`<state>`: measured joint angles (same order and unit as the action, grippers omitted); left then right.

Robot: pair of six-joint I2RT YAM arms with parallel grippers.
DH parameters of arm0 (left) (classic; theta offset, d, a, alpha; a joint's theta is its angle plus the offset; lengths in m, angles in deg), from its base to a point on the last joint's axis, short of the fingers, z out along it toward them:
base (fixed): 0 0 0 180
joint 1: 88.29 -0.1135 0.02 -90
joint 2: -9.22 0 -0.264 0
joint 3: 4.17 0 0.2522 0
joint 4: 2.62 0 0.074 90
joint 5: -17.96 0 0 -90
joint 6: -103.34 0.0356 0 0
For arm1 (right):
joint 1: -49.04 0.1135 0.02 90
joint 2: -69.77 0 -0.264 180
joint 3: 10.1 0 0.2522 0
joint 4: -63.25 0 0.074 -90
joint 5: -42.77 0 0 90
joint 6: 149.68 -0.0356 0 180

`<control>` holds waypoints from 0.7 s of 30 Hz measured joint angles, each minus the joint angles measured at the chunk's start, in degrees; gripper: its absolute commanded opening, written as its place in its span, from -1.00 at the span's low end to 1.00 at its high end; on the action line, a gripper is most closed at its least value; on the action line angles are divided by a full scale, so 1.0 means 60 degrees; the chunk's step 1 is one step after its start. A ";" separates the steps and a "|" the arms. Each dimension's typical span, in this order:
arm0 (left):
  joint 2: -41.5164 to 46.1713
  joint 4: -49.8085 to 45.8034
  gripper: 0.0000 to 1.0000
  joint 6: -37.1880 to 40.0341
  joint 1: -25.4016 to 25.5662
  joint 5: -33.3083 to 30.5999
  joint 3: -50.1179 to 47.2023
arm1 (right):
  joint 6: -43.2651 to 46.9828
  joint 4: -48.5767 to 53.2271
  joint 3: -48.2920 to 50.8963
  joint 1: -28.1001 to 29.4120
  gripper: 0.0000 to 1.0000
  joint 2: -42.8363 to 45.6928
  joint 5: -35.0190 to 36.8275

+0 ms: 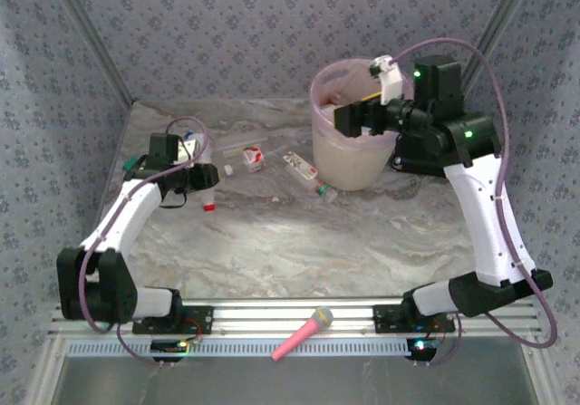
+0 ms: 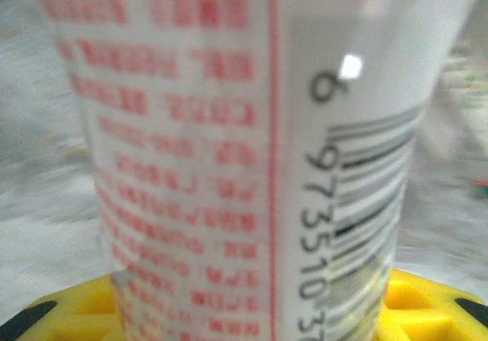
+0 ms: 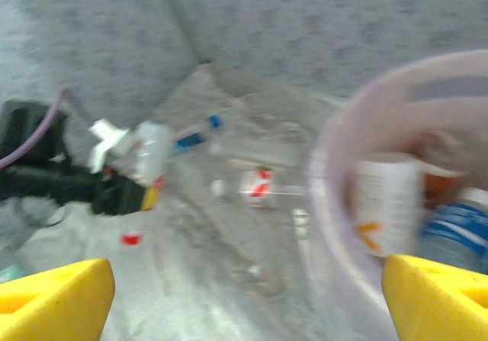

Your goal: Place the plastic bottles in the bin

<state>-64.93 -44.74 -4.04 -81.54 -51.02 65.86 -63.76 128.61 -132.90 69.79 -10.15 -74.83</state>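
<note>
task partly done: at least two bottles (image 3: 385, 204) lie in the bin (image 1: 358, 165); right gripper (image 1: 349, 120) over its rim, jaws apart, empty; left gripper (image 1: 201, 183) clamped on a red-printed bottle (image 2: 229, 165); about three loose bottles (image 1: 304, 171) on the table (image 1: 299, 242) yet to be binned.

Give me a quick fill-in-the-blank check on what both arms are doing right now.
1. The left gripper is closed on a bottle whose label text is printed in ____.
2. The right gripper, at the rim of the bin, has its jaws ____.
3. The toy microphone on the near rail is coloured ____.
Missing words: red; open; pink.
</note>
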 measured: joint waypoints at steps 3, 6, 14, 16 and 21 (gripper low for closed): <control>0.0474 0.0856 -0.04 -0.0390 0.0328 0.1279 -0.0149 | 0.0000 -0.0186 -0.0007 0.0780 0.84 -0.0197 -0.0601; 0.0663 0.1650 -0.04 -0.0783 0.0841 0.2215 -0.0229 | 0.0000 -0.0299 -0.0131 0.1424 0.85 -0.0707 -0.0969; 0.1042 0.4022 -0.05 -0.1927 0.2091 0.3865 -0.0532 | 0.0000 -0.0488 -0.0805 0.1905 0.81 -0.2594 -0.1829; 0.1064 0.4448 -0.05 -0.2073 0.2277 0.4153 -0.0532 | 0.0004 -0.0506 -0.0991 0.1905 0.80 -0.2983 -0.2186; 0.1064 0.4903 -0.10 -0.2259 0.2546 0.4732 -0.0528 | 0.0080 -0.0517 -0.1610 0.1905 0.77 -0.3763 -0.2965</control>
<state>-58.55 -15.32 -17.59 -66.27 -22.63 62.69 -63.28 125.50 -142.56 81.22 -32.73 -92.62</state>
